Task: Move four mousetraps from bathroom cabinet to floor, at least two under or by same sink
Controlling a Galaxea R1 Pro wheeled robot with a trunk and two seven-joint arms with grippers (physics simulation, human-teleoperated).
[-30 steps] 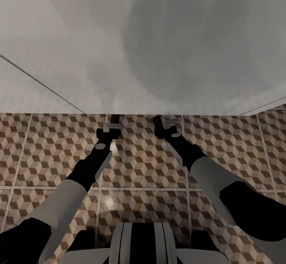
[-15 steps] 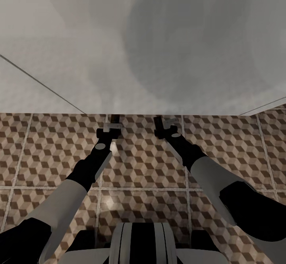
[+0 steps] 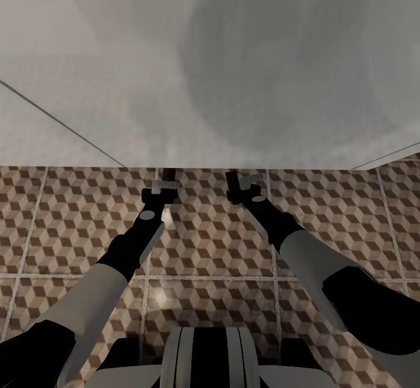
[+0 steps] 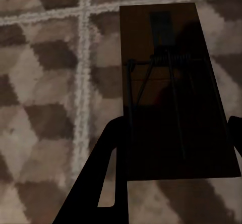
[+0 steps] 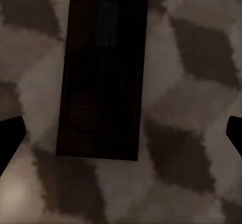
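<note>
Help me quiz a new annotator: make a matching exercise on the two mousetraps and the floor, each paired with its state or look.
Things:
1. left-wrist mousetrap
2. right-wrist mousetrap
3. bathroom floor

States:
A. brown, beige and white cube pattern with pale grout
B. gripped at both long edges by the left gripper
C. lying flat on the tiles, clear of the wide-spread fingers of the right gripper

Pairs: 1-B, 2-C, 3-A

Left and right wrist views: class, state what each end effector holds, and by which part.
The left end effector grips a mousetrap by the long edges of its near end. The right end effector is open; its mousetrap lies free on the bathroom floor.
</note>
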